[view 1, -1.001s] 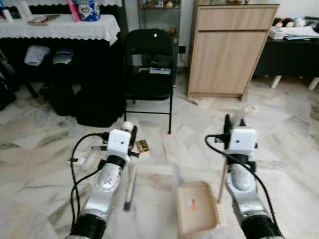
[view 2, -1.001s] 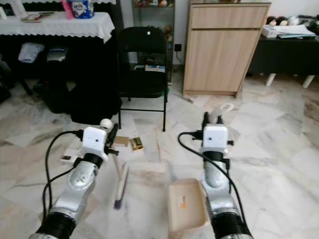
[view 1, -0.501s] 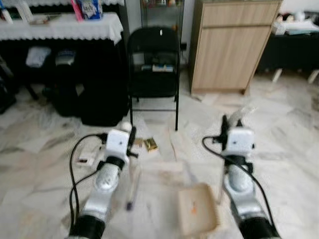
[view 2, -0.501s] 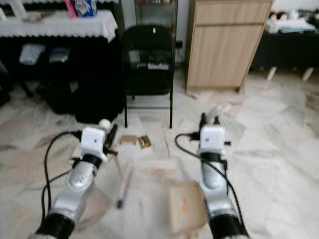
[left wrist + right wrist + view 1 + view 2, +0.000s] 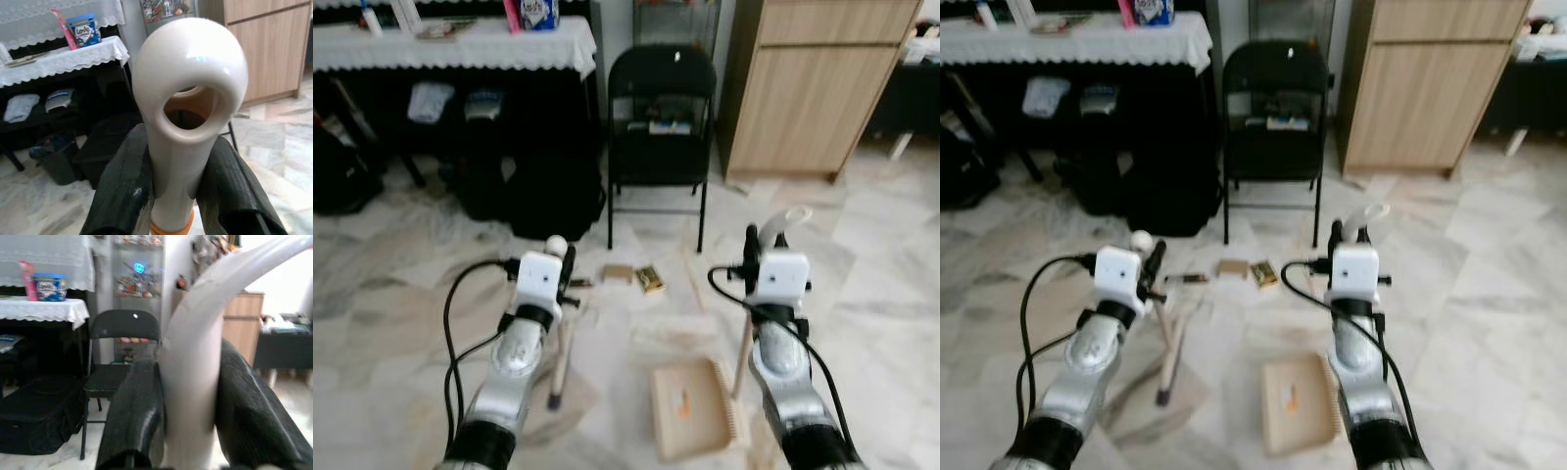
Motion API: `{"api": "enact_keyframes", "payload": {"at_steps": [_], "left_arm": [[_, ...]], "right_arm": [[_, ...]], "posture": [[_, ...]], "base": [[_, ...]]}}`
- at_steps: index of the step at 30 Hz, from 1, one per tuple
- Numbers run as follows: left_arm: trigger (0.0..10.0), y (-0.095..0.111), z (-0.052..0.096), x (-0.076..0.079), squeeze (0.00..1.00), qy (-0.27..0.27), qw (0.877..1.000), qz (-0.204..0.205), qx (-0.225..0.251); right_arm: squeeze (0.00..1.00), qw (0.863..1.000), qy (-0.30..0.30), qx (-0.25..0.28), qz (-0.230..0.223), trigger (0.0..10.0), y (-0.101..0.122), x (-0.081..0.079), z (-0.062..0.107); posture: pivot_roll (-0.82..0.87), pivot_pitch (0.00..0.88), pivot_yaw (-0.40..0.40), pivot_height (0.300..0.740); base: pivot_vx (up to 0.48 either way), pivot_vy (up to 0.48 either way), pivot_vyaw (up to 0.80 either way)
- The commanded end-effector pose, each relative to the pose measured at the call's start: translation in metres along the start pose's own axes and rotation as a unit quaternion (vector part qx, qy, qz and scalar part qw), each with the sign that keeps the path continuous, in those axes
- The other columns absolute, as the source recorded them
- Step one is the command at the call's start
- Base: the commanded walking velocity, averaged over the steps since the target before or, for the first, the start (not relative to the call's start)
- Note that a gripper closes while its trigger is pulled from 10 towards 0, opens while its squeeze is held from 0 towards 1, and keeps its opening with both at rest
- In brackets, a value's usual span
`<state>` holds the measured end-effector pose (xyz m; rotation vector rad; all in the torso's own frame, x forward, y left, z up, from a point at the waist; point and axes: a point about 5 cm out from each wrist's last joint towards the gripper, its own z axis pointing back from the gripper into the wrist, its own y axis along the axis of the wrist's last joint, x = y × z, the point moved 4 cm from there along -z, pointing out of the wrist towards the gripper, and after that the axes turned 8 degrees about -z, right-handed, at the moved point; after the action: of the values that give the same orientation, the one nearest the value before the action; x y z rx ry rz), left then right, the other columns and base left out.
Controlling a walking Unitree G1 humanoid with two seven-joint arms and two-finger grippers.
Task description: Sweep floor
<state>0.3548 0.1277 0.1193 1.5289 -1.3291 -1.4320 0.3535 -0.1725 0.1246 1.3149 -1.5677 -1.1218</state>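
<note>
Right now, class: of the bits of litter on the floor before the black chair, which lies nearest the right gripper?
The gold, shiny packet: it lies rightmost, closest to the right gripper. The plain tan piece sits beside it, farther left.

The left tool and right tool stand side by side over the floor. A brush runs down from the left tool to the floor below it. Beside the right tool, toward the left one, a dustpan lies on the floor. Ahead of both tools lie two small packets; behind those stands a chair. A cabinet stands beyond the right tool, a cloth-covered desk beyond the left.
</note>
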Motion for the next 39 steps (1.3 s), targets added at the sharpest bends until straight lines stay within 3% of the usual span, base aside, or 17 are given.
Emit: {"api": "enact_keyframes", "payload": {"at_steps": [1,7,39], "left_arm": [[10.0,0.0147,-0.0051,0.0054,0.0,-0.007,0.999,0.001,0.031],[10.0,0.0141,-0.0056,0.0061,0.0,-0.01,1.0,-0.003,0.029],[10.0,0.0157,-0.0062,0.0074,0.0,-0.015,0.999,-0.003,0.034]], "right_arm": [[0.0,1.0,-0.003,0.02,0.007,10.0,0.0085,0.0048,-0.003],[0.0,1.0,-0.005,0.02,0.008,10.0,0.0088,0.0051,-0.0034],[0.0,1.0,-0.006,0.023,0.007,10.0,0.0093,0.0045,-0.0038]], "posture": [[0.01,0.0,0.071,0.74],[0.01,0.0,0.071,0.74],[0.01,0.0,0.074,0.74]], "base": [[0.0,0.0,0.0],[0.0,0.0,0.0],[0.333,0.0,0.0]]}}
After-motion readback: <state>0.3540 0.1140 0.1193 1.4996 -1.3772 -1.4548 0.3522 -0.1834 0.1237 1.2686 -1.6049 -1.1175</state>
